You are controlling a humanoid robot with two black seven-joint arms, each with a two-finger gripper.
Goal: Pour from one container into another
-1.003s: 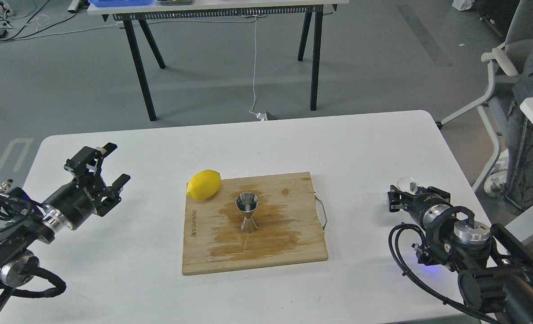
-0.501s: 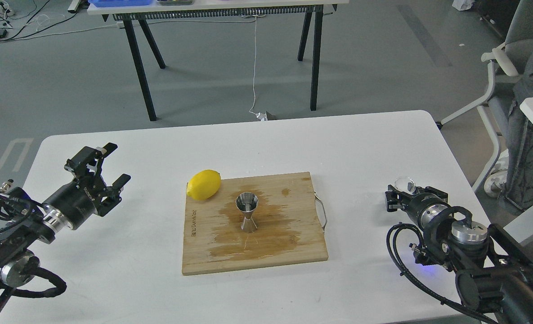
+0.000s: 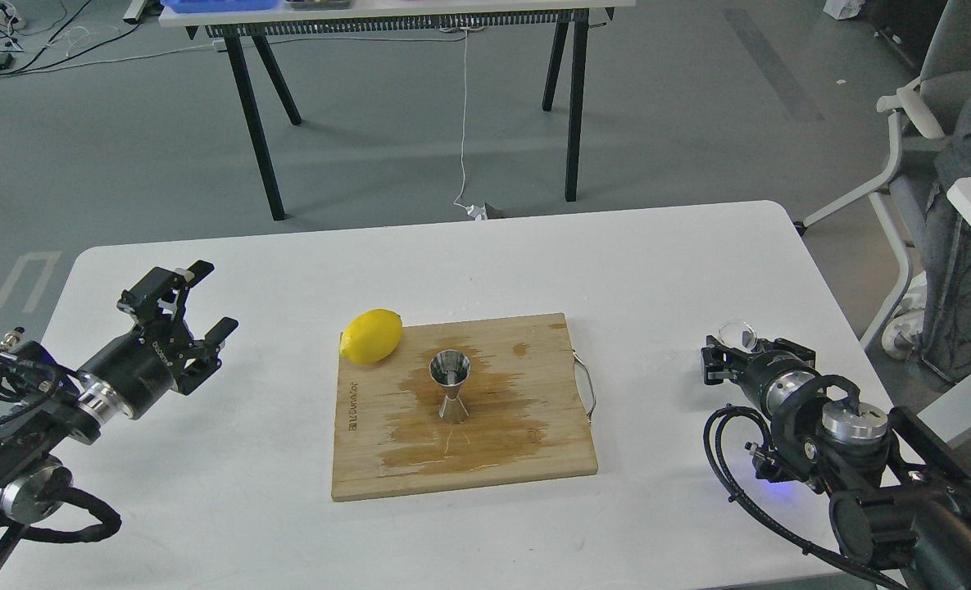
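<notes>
The steel jigger stands upright in the middle of a wet wooden cutting board. The small clear glass cup sits at the tip of my right gripper, near the table's right edge, far right of the jigger. The gripper's dark fingers are closed around the cup's lower part, which they hide. My left gripper hovers open and empty over the left side of the table, well left of the board.
A lemon lies at the board's back left corner. The board has a wire handle on its right side. The white table ends just right of my right arm; a chair stands beyond.
My right gripper has shifted slightly to the left, and the glass cup moved with it. The left arm, jigger and lemon have not moved.
</notes>
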